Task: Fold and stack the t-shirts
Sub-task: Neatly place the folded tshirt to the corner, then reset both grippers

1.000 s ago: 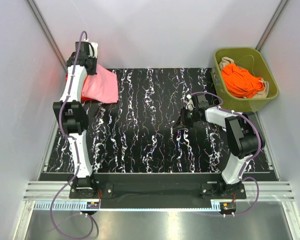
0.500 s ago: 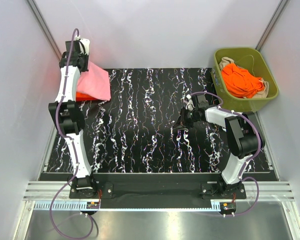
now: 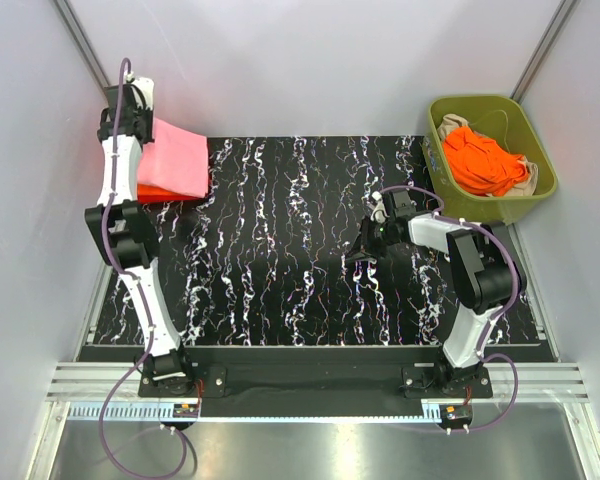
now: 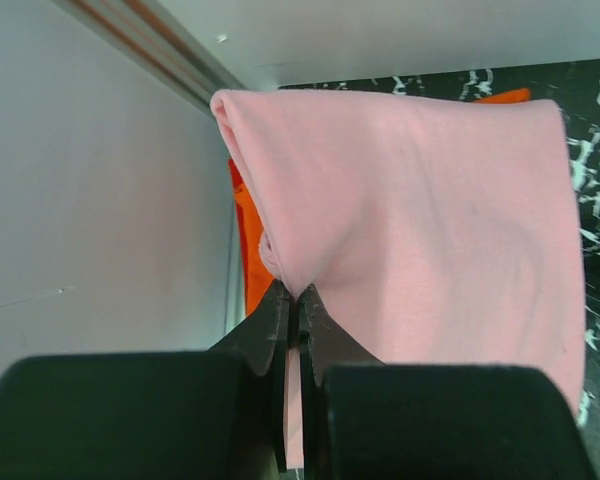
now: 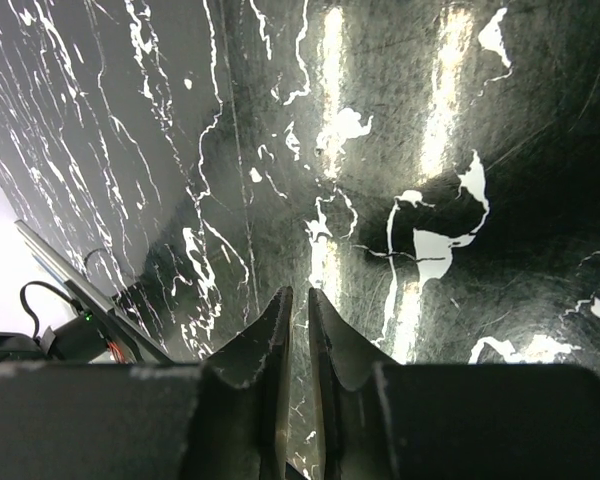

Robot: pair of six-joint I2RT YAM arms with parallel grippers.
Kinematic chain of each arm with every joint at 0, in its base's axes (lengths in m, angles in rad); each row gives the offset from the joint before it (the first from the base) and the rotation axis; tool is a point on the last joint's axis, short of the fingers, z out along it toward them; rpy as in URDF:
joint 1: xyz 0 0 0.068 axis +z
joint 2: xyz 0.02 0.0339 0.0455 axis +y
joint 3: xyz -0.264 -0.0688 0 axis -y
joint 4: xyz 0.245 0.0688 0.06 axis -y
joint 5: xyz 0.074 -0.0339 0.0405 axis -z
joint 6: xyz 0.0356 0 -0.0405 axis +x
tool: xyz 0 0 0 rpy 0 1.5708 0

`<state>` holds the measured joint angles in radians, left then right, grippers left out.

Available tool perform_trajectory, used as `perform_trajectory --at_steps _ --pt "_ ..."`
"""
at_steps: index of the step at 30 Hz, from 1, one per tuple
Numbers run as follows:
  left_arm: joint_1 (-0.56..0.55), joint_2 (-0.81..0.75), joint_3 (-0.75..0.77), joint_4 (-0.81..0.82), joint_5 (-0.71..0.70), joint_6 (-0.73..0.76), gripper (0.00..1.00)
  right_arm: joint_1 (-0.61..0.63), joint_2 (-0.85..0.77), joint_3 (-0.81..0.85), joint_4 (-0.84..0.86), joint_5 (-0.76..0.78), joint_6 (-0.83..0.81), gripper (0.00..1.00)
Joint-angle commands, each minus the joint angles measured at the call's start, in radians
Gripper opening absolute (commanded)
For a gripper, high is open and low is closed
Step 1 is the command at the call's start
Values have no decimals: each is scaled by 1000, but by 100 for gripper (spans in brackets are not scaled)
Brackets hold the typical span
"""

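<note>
At the far left corner of the table (image 3: 280,260), the left gripper (image 4: 296,293) has its fingers (image 4: 272,325) pinched tight together on a fold of the pink t-shirt (image 4: 430,230), with the cloth bunched right at the tips. The shirt is folded into a smooth, soft rectangle. It drapes away from the gripper over an orange-red t-shirt (image 4: 249,250) underneath, with only a strip of that one peeking out along the pink one's edge.

The right gripper (image 5: 298,300) is over the middle right of the table. Its fingers are closed down to a thin slit with nothing between them, and I can't tell if the tips touch the surface. The table is glossy black with white marble-like veins. More orange-red t-shirts (image 3: 480,160) sit crumpled in the olive-green plastic bin (image 3: 542,185) at the far right corner.
</note>
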<state>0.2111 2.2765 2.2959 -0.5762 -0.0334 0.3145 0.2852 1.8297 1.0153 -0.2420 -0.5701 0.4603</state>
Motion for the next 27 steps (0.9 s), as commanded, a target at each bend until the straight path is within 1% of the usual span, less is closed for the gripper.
perform_trajectory --at_steps 1,5,7,8,9,10,11,13,14,18,20,21,22,23,24,25,26,27 --pt "20 28 19 146 16 -6 0 8 14 25 27 -19 -12 18" --pt "27 70 11 214 7 -12 0 8 32 29 27 -22 -14 18" --pt "28 95 16 233 -26 -31 0 8 37 31 26 -24 -12 18" --pt "28 115 25 231 -43 -54 2 8 36 31 27 -22 -14 18" --pt "28 118 27 233 -86 -69 26 9 37 31 27 -19 -14 18" --pt "28 114 17 237 -109 -84 40 8 37 31 26 -16 -17 18" --pt "27 106 10 240 -126 -116 46 8 37 31 23 -13 -18 18" --pt "27 77 -27 252 -157 -138 50 8 34 32 20 -13 -23 18" --pt "27 37 -83 278 -169 -168 51 8 33 34 20 -11 -23 18" --pt "27 -75 -211 292 -206 -261 54 8 10 35 15 -8 -31 19" --pt "24 -141 -277 276 -175 -310 55 8 3 31 17 -16 -32 18" --pt "21 -168 -301 269 -139 -345 55 8 -7 29 18 -14 -32 19" --pt "19 -226 -332 266 -113 -362 58 8 -13 28 17 -14 -32 19" --pt "7 -257 -401 265 -82 -400 60 8 -23 23 17 -17 -32 19" --pt "-1 -291 -438 266 6 -413 61 6 -44 23 15 -20 -34 20" --pt "-10 -352 -473 263 29 -429 61 8 -61 25 12 -19 -32 21" --pt "-30 -386 -546 260 83 -474 61 8 -82 38 -15 -1 -34 22" --pt "-42 -418 -585 260 192 -483 66 8 -133 49 -37 13 -37 24"
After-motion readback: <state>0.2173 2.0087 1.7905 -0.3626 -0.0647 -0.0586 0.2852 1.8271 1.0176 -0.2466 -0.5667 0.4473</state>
